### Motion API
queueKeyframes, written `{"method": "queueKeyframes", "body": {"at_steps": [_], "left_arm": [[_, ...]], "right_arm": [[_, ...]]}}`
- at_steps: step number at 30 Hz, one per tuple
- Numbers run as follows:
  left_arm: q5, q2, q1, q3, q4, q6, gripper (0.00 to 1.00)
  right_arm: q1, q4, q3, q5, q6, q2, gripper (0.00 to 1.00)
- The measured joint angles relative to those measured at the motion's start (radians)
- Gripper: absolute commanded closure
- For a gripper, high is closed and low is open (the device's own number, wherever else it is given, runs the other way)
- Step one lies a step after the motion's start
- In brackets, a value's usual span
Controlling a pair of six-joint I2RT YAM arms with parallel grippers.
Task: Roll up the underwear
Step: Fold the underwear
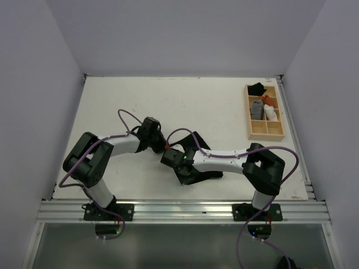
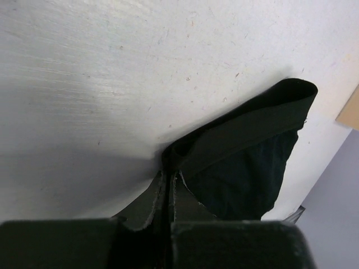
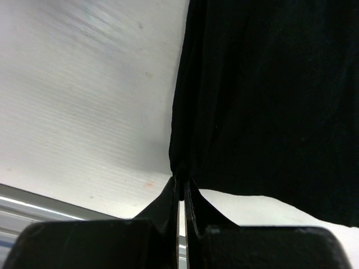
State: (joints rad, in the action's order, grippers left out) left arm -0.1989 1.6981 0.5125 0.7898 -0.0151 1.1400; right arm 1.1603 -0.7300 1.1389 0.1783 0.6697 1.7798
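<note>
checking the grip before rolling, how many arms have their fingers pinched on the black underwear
2. The left arm's fingers clamp a folded corner of the underwear mid-table; the right arm's fingers clamp its edge close by.

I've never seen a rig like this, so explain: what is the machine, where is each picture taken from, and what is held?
Two robot arms are bolted at the near edge of a white table. One picture looks down from above; the other two come from cameras on the wrists. Black underwear lies mid-table; a wooden tray holding cloth rolls sits at the far right. The left gripper and the right gripper are each shut on the underwear's fabric.
</note>
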Motion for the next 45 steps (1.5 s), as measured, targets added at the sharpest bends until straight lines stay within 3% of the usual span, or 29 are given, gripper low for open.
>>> {"method": "queueKeyframes", "body": {"at_steps": [11, 18, 28, 36, 45], "left_arm": [[0.089, -0.21, -0.047, 0.013, -0.252, -0.063, 1.0], [0.142, -0.365, -0.055, 0.023, -0.495, -0.058, 1.0], [0.252, -0.435, -0.051, 0.053, -0.869, 0.02, 1.0], [0.296, -0.526, -0.042, 0.13, -0.97, 0.109, 1.0], [0.303, -0.395, -0.027, 0.197, -1.005, 0.168, 1.0]], "right_arm": [[0.011, 0.032, 0.035, -0.044, 0.012, -0.006, 1.0], [0.066, 0.084, 0.034, -0.083, 0.033, -0.114, 1.0], [0.109, 0.151, 0.01, -0.145, 0.08, -0.19, 1.0], [0.122, 0.159, -0.02, -0.145, 0.074, -0.216, 1.0], [0.1, 0.178, -0.029, -0.14, 0.063, -0.222, 1.0]]}}
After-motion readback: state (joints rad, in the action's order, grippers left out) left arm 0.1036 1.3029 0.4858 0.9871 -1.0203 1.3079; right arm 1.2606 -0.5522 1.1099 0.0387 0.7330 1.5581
